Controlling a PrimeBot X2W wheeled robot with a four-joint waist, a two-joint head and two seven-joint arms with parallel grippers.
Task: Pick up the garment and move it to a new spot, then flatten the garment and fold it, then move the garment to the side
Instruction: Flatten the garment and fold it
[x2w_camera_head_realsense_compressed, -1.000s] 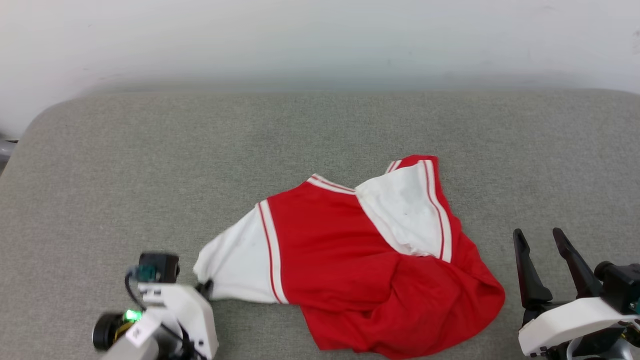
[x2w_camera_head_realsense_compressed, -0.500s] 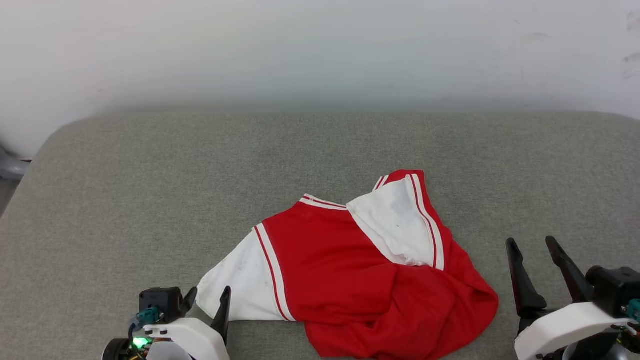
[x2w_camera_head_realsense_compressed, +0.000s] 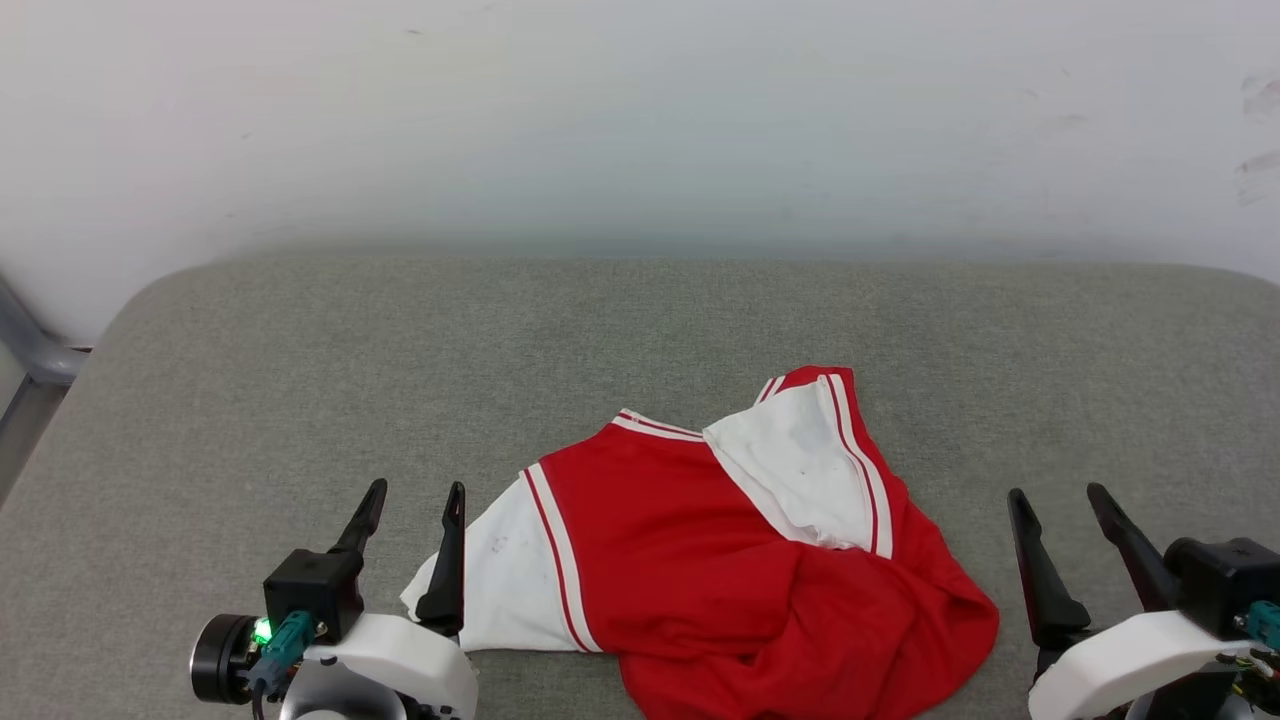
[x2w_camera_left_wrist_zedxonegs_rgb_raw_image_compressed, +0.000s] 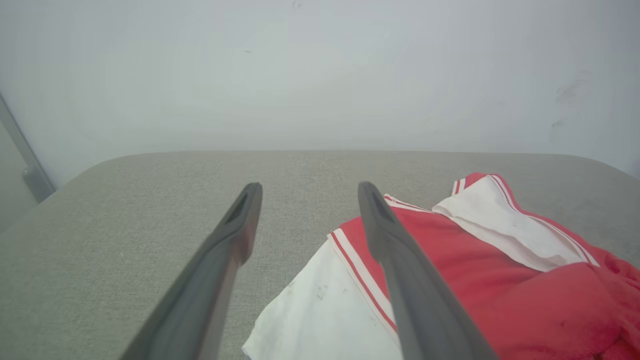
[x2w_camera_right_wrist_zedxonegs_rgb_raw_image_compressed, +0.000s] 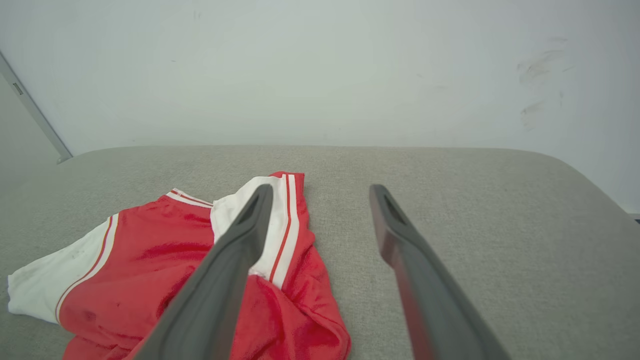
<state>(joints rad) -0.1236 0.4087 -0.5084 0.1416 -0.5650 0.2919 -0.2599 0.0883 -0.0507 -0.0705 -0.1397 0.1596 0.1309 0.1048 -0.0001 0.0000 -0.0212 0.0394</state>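
Observation:
The garment (x2w_camera_head_realsense_compressed: 700, 560) lies crumpled on the grey cushion, red body bunched toward the lower right, one white sleeve spread at its left end and the other folded over the top. In the left wrist view the garment (x2w_camera_left_wrist_zedxonegs_rgb_raw_image_compressed: 450, 280) sits right of the fingers; in the right wrist view the garment (x2w_camera_right_wrist_zedxonegs_rgb_raw_image_compressed: 165, 270) lies to the left. My left gripper (x2w_camera_head_realsense_compressed: 413, 493) stands open just left of the white sleeve, holding nothing. My right gripper (x2w_camera_head_realsense_compressed: 1055, 495) is open too, a little right of the red bunch. The lettering is hidden.
The grey cushion (x2w_camera_head_realsense_compressed: 300, 380) spreads wide to the left, behind and to the right of the shirt, ending at a white wall (x2w_camera_head_realsense_compressed: 640, 120). A grey metal bar (x2w_camera_head_realsense_compressed: 30, 350) runs past the cushion's left corner.
My left gripper let go of the white sleeve, opened and rose straight up. The sleeve now lies flat. The head camera tilted, shifting the whole picture down.

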